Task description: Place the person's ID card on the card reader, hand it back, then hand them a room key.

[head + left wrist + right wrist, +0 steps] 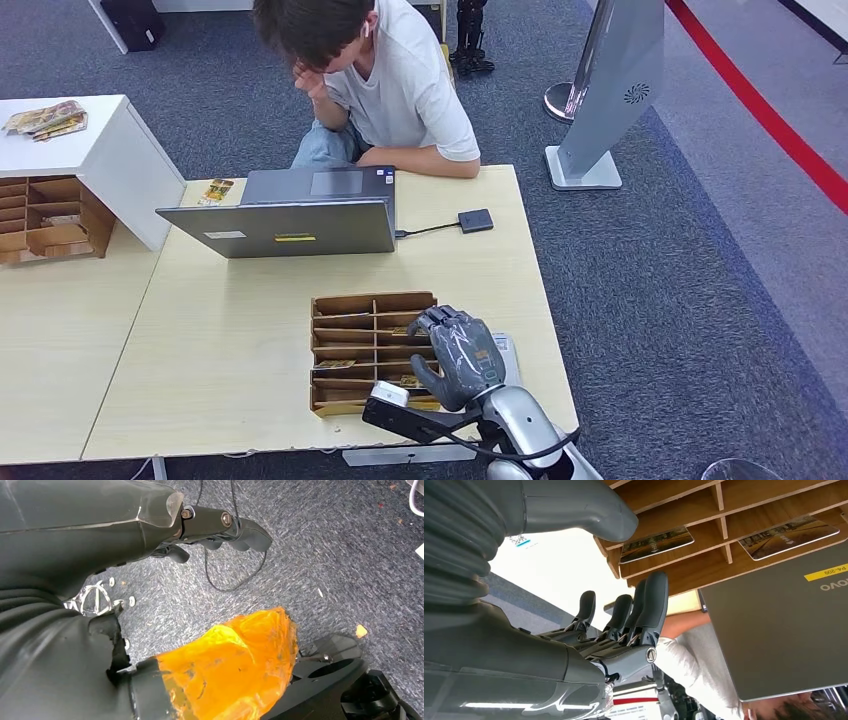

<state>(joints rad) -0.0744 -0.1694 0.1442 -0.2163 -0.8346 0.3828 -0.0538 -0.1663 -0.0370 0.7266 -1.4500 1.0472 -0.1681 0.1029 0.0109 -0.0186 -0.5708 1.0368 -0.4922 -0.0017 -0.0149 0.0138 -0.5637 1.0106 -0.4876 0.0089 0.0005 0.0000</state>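
My right hand (460,355) hovers over the right end of a wooden compartment tray (372,300) near the table's front edge. In the right wrist view its fingers (644,605) are stretched out and apart from the thumb, holding nothing. Picture-printed key cards (656,544) lie in the tray's slots, and another card (791,536) sits one slot over. A small black card reader (476,220) is cabled to the laptop (290,225). A loose card (217,190) lies left of the laptop. The person (400,90) sits behind it. My left hand (220,522) hangs over the carpet, empty.
A white flat device (505,345) lies beside the tray, partly under my right hand. A white cabinet (120,160) and a second wooden tray (50,215) stand at the left. A silver stand (610,90) rises beyond the table's right edge.
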